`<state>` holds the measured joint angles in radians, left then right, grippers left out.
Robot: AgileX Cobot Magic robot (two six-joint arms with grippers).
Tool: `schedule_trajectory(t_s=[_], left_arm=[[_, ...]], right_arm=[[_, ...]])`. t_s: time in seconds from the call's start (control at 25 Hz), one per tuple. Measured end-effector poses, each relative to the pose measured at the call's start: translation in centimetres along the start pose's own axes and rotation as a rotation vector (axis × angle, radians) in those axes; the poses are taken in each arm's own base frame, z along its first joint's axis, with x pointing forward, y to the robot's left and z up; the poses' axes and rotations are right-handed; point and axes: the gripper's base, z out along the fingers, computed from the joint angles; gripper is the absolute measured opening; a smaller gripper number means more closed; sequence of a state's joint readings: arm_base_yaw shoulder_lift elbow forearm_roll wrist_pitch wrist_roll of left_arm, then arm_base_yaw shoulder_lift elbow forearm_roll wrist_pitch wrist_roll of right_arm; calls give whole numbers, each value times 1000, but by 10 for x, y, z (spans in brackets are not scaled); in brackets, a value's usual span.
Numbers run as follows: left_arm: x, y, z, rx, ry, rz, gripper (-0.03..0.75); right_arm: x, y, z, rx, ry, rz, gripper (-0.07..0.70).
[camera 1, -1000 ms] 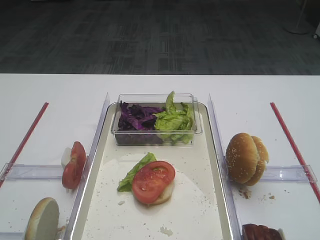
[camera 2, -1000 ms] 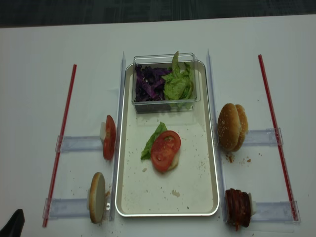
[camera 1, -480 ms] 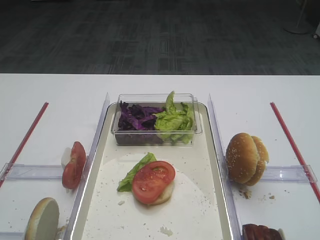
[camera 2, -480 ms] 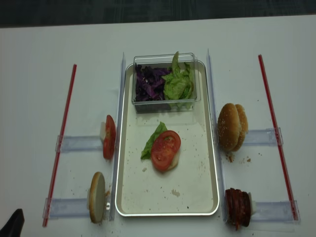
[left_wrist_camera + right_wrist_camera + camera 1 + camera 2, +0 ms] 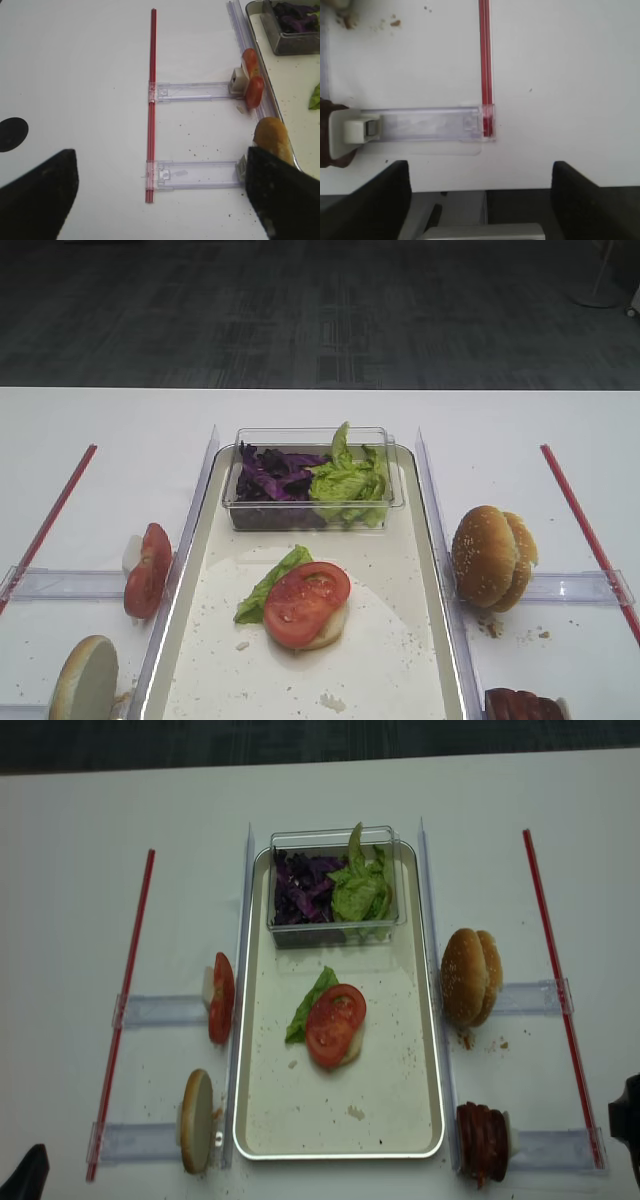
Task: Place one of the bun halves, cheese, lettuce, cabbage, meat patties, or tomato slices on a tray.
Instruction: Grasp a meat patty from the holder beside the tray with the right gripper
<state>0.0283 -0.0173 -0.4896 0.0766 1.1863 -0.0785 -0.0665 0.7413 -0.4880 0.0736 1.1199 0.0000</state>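
On the silvery tray point(image 5: 415, 1070) a tomato slice point(image 5: 335, 1023) lies on a pale bun half, with a lettuce leaf point(image 5: 305, 1005) beside it. More tomato slices point(image 5: 221, 997) and a bun half point(image 5: 195, 1120) stand left of the tray. Bun halves point(image 5: 470, 977) and meat patties point(image 5: 482, 1142) stand to its right. Cabbage point(image 5: 300, 890) and lettuce point(image 5: 362, 885) fill a tub. Cheese is out of view. My left gripper point(image 5: 160, 165) is open over bare table left of the bun half point(image 5: 272, 140). My right gripper point(image 5: 480, 170) is open at the table's near edge, right of the patties point(image 5: 327, 132).
The clear plastic tub point(image 5: 390, 502) sits across the tray's far end. Clear rails point(image 5: 430, 500) flank the tray, and clear holders point(image 5: 160, 1010) carry the food. Red strips point(image 5: 125, 1000) run down both outer sides. Crumbs point(image 5: 485, 1042) lie by the right buns.
A dark part of my right arm has come into the realsense view at its right edge. The food and the left gripper have not moved.
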Motion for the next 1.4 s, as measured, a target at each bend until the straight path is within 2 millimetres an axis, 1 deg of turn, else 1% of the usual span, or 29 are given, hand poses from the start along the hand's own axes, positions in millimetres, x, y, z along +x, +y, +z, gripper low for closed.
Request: schedule_trajectory(t_s=[0.16, 0.24, 0.36, 0.76, 1.08, 1.28, 1.4], left_arm=[[0, 0, 0, 0, 0, 0, 618], [0, 0, 0, 0, 0, 0, 618], [0, 0, 0, 0, 0, 0, 618], [0, 0, 0, 0, 0, 0, 618], [0, 0, 0, 0, 0, 0, 618], [0, 0, 0, 0, 0, 0, 618], [0, 0, 0, 0, 0, 0, 618]], right_arm=[[-15, -1, 23, 6, 144, 11, 593], [-20, -2, 32, 8, 186, 15, 593], [-25, -2, 39, 10, 219, 19, 593], [-27, -2, 40, 8, 210, 20, 593], [-27, 1, 40, -26, 205, 34, 591], [-29, 4, 39, -59, 200, 36, 566], [-34, 8, 34, -74, 180, 13, 550]])
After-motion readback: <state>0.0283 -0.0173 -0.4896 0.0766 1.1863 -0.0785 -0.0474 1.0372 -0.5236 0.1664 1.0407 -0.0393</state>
